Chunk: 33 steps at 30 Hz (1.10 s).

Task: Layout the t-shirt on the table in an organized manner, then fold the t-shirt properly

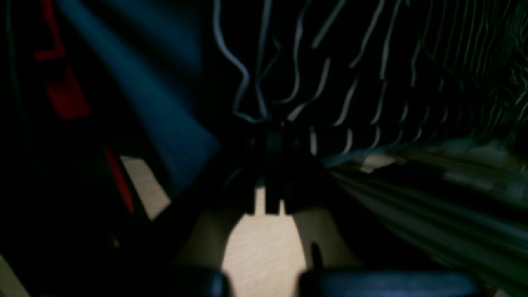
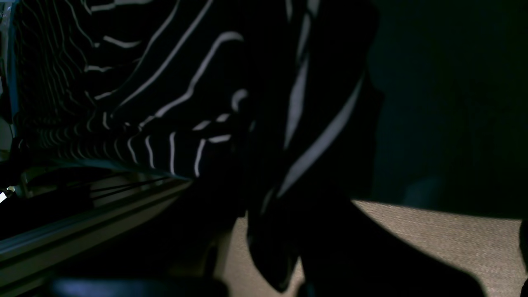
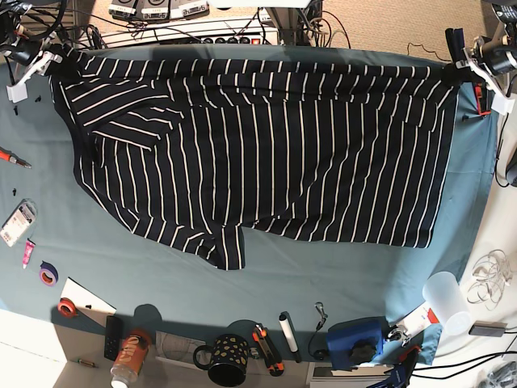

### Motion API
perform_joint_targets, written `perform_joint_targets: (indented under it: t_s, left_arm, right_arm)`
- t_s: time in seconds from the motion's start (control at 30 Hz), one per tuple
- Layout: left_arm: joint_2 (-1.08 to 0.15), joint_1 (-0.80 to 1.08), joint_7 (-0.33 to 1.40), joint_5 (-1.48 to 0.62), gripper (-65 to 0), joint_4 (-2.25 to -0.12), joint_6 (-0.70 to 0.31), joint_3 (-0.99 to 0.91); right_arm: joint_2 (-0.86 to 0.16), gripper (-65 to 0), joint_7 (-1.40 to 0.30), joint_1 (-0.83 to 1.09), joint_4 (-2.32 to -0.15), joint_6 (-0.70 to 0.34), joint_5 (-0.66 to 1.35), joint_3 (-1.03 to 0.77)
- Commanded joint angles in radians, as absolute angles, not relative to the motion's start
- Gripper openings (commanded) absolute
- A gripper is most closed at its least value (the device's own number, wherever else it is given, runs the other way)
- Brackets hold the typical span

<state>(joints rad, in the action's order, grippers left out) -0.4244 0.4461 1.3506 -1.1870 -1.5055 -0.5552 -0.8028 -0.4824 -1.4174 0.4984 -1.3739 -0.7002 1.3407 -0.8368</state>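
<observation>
The t-shirt [image 3: 266,153], dark with thin white stripes, lies spread wide over the far half of the teal table [image 3: 323,275]. Its far edge is stretched between both grippers. One sleeve [image 3: 121,109] is folded onto the body at the left, and a flap [image 3: 230,246] hangs toward the near side. My left gripper [image 3: 457,71] is shut on the shirt's far right corner; the left wrist view shows its dark fingers [image 1: 270,136] pinching striped fabric [image 1: 371,62]. My right gripper [image 3: 55,66] holds the far left corner. In the right wrist view the fabric [image 2: 165,82] covers its fingers.
Along the near edge stand an orange can [image 3: 129,356], a dotted mug [image 3: 224,358], a marker [image 3: 288,335], a blue box [image 3: 355,339] and a white cup [image 3: 447,299]. Tape rolls [image 3: 48,273] and a red screwdriver [image 3: 12,156] lie at the left edge. Power strips [image 3: 186,32] sit behind the table.
</observation>
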Motion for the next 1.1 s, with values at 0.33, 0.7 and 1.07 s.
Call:
perform_joint_targets:
  t_s: [0.33, 0.7, 1.07]
  left_arm:
    - [-0.453, 0.451, 1.308, -1.187, -42.1, -1.519, -0.589, -0.821]
    - [-0.452, 0.451, 1.318, -1.402, -42.2, -1.562, -0.698, -1.075]
    - [-0.453, 0.435, 1.297, -1.335, -42.2, -1.668, -0.698, -0.875]
  right_arm:
    - [-0.513, -41.8, -1.396, 0.501, -1.388, -0.698, 1.354, -0.852]
    - [-0.515, -40.4, -1.396, 0.501, -1.388, -0.698, 1.484, -0.853]
    - [-0.513, -40.5, -1.396, 0.501, -1.388, -0.698, 1.307, -0.853]
